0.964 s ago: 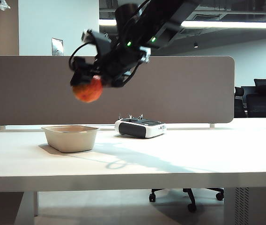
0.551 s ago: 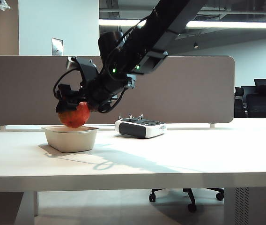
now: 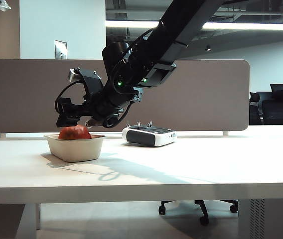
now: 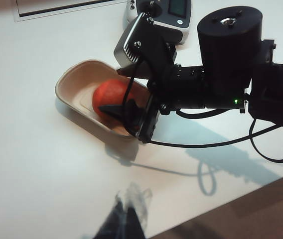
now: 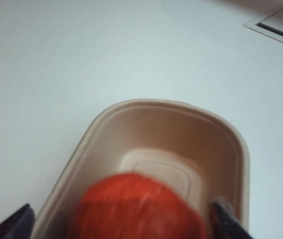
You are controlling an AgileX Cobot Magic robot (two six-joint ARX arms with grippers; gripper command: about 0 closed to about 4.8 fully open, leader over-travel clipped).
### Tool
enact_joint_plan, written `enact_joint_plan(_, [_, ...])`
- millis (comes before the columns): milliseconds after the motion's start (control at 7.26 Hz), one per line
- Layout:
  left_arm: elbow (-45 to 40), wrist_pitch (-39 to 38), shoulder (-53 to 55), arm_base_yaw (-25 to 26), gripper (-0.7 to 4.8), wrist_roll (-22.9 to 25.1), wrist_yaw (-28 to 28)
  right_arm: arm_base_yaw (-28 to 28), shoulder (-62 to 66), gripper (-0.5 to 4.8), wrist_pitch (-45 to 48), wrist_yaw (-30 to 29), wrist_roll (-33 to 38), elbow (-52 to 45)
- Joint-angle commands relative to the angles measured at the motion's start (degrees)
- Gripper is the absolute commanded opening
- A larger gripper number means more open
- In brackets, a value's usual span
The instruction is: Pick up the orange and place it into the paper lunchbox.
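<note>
On your desk (image 3: 191, 169) you have a white-and-black remote controller (image 3: 149, 135) with small sticks on top, sitting toward the far edge, roughly midway along it. Behind that edge a grey partition panel (image 3: 206, 94) runs the length of the desk. Under the desk you can see the wheeled base of an office chair (image 3: 199, 205). A recessed cable cover (image 4: 67, 7) lies set into the desk surface near the controller, by the far edge.

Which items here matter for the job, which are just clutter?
Job:
- orange, in the lunchbox
- lunchbox
- right end effector, open, straddling the orange
- left end effector, off to the side

Clutter:
- remote controller, beside the lunchbox
- table
</note>
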Motion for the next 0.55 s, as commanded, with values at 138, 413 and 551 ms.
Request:
enact_joint_plan(138, [0.3,0.3,-0.1,0.0,-0.06,0.2,0.2,0.2,-0.4,4.58,0.9,0.0,0.0,0.2])
enact_joint_plan(413, [0.3,0.4,-0.1,0.0,-0.06,0.2,0.0,0.1,-6.0,3.91,-8.1,0.5,0.0,0.2])
enact_joint_plan(551, [0.3,0.3,-0.1,0.0,-0.06,0.2,-0.4,0.4,-16.1,-0.06,-30.9,1.2,-0.4,0.2])
